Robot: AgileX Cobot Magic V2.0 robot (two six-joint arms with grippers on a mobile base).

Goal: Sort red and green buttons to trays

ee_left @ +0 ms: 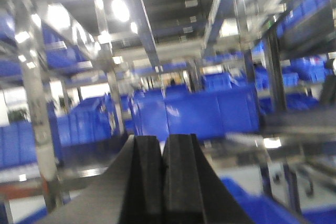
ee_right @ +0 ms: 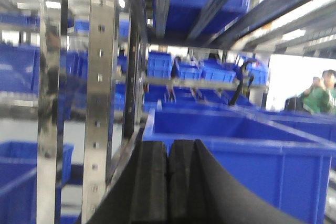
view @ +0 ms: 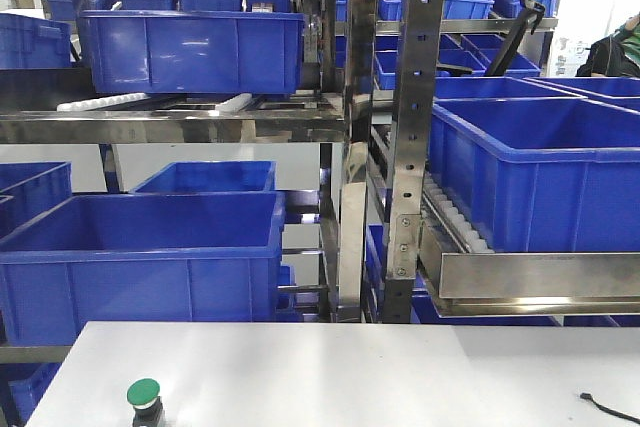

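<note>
Green button (view: 144,394) upright on white table (view: 350,372), left.

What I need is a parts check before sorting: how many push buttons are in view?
1. The green button stands on the white table, near its front left edge, its base cut by the frame. No red button shows; one may lie outside the views.

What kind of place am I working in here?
Likely a warehouse or parts storeroom: steel racks loaded with blue crates, some on roller rails, with a white table in front.
</note>
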